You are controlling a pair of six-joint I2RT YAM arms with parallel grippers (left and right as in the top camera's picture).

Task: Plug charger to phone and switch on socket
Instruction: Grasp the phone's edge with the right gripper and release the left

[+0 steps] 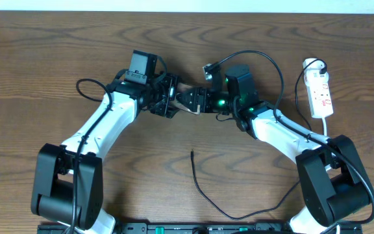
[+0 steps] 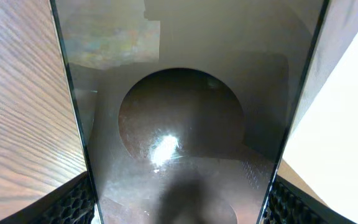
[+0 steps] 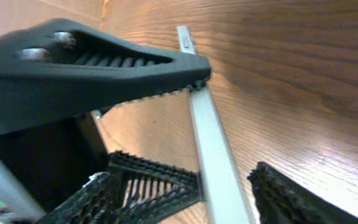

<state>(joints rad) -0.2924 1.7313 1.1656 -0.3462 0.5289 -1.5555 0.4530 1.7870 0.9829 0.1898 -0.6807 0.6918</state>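
The phone (image 1: 184,91) is held up on its edge above the table's middle, between both grippers. My left gripper (image 1: 171,97) is shut on it; in the left wrist view the glossy dark phone (image 2: 185,124) fills the space between the fingers (image 2: 179,214). My right gripper (image 1: 200,101) straddles the phone's silvery edge (image 3: 210,143) closely, its fingers (image 3: 225,180) showing a small gap on one side. The charger (image 1: 203,192) lies loose on the table, its plug tip (image 1: 193,154) pointing away from me. The white socket (image 1: 320,94) lies at the far right.
A thick black robot cable (image 1: 265,62) arcs over the right arm. The left gripper's black finger (image 3: 104,62) crosses the top of the right wrist view. Both arm bases stand at the near edge.
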